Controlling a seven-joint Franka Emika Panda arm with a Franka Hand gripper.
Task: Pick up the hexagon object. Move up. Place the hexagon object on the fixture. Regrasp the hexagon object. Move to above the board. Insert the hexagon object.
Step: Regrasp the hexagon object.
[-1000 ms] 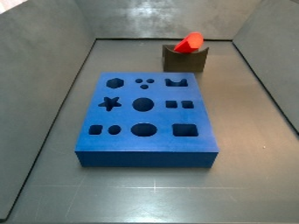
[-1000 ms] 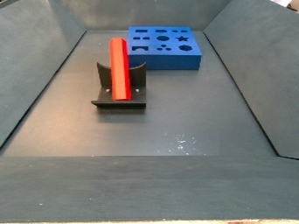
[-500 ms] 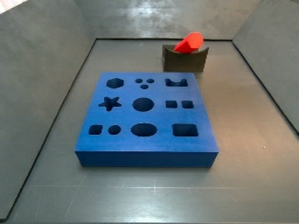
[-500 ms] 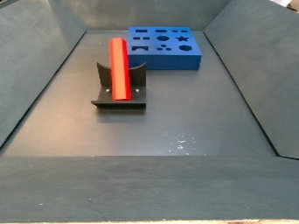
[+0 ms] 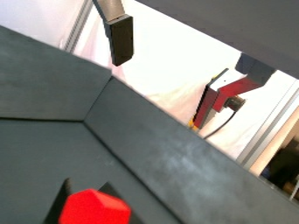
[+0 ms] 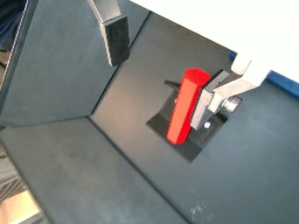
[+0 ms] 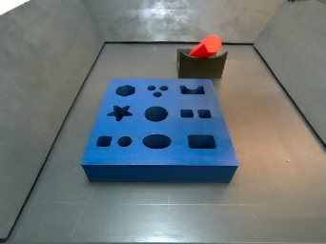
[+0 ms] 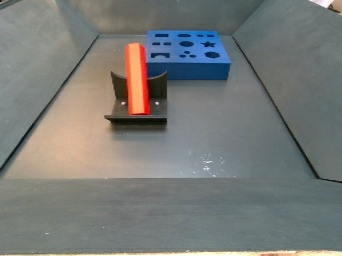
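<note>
The hexagon object, a red-orange bar, leans in the notch of the dark fixture in both side views: bar (image 7: 204, 45) on fixture (image 7: 201, 66), bar (image 8: 135, 75) on fixture (image 8: 134, 112). The blue board (image 7: 159, 129) with its cut-out holes lies apart from them and also shows in a side view (image 8: 191, 54). My gripper is out of both side views. In both wrist views it is open and empty, high above the bar: gripper (image 6: 167, 79) with the bar (image 6: 184, 105) and fixture (image 6: 191, 150) below, gripper (image 5: 181, 57) with the bar's end (image 5: 93, 208).
Sloping grey walls (image 7: 51, 105) enclose the dark floor (image 8: 201, 150) on all sides. The fixture stands near the back wall in a side view, with the board in front of it.
</note>
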